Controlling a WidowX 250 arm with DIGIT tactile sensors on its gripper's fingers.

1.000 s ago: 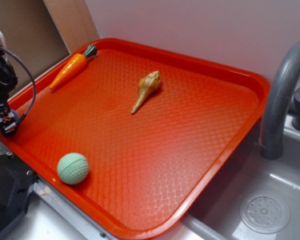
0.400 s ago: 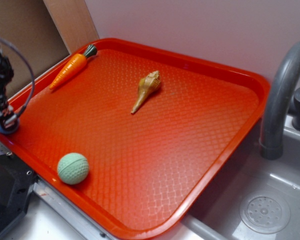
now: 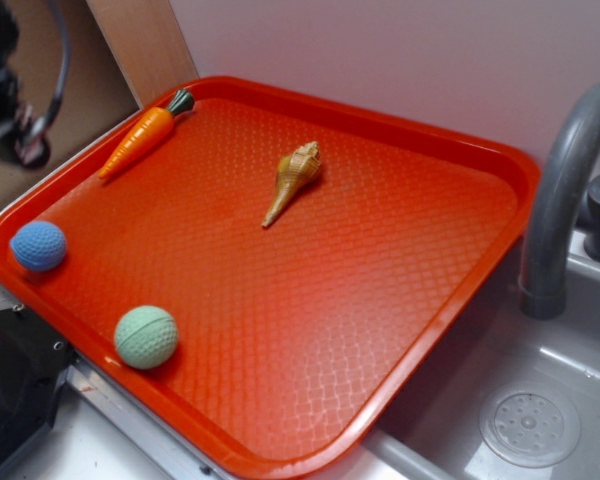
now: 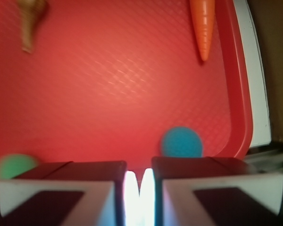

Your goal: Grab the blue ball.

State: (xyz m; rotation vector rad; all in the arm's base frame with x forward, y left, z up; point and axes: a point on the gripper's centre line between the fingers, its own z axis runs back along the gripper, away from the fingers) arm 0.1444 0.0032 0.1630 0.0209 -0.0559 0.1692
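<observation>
The blue ball (image 3: 37,246) is a small dimpled ball lying free on the red tray (image 3: 400,250) near its left rim. In the wrist view the blue ball (image 4: 181,142) shows just beyond my right finger, blurred. My gripper (image 3: 22,145) hangs in the air at the far left, well above the ball and blurred. From the wrist, the gripper (image 4: 139,170) has its two fingers nearly together, with only a thin bright slit and nothing between them.
A pale green ball (image 3: 146,337) sits near the tray's front-left edge. An orange carrot (image 3: 142,136) lies at the back left and a tan shell (image 3: 293,180) in the middle. A grey faucet (image 3: 565,190) and sink (image 3: 530,425) are to the right.
The gripper rose from the tray's left rim up and away. The blue ball, which it covered before, now lies uncovered on the tray.
</observation>
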